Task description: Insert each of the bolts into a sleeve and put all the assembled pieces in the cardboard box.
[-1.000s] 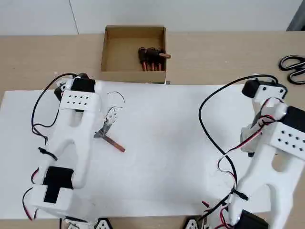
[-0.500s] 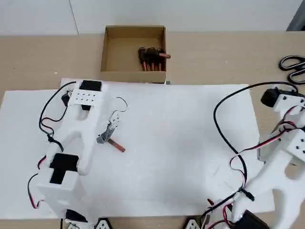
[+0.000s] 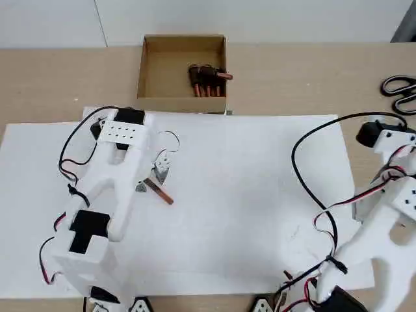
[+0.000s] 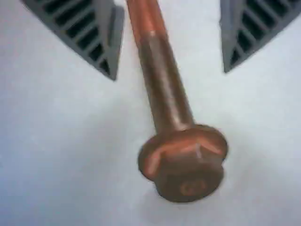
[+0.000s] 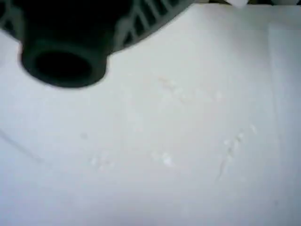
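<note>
- Wooden table (image 3: pixel 292 71) is carrying everything I'm working with, and a white sheet (image 3: pixel 260 208) is covering most of its near side.
- I'm seeing the left arm (image 3: pixel 107 195) lying over the left part of the sheet, while the right arm (image 3: pixel 383 221) is sitting at the sheet's right edge, well apart from the work. I cannot tell how the right arm's tool is standing.
- I'm finding the cardboard box (image 3: pixel 182 104) on the bare table at the sheet's far edge, towards its left end. It is lying beyond the left arm's tip.
- Scissors (image 3: pixel 400 91) are lying at the table's right edge, out of play.
- I'm counting a small cluster of assembled pieces (image 3: pixel 207 79) in the box, bunched against its right wall; the rest of the floor is showing bare cardboard.
- I'm holding the left gripper (image 3: pixel 151 182) wide open and gripping nothing. Its jaws are standing either side of the shank, apart from it.
- I'm watching the bolt (image 4: pixel 181 160) lying flat on the sheet, just beside the left arm. Its long axis is running diagonally from far-left to near-right, passing between the jaws.
- I'm reading the darker length next to the flanged head as the bolt's own bare shank, with no sleeve on it yet.
- I'm judging the left arm far nearer, so closing across the shank looks like the next call.
</note>
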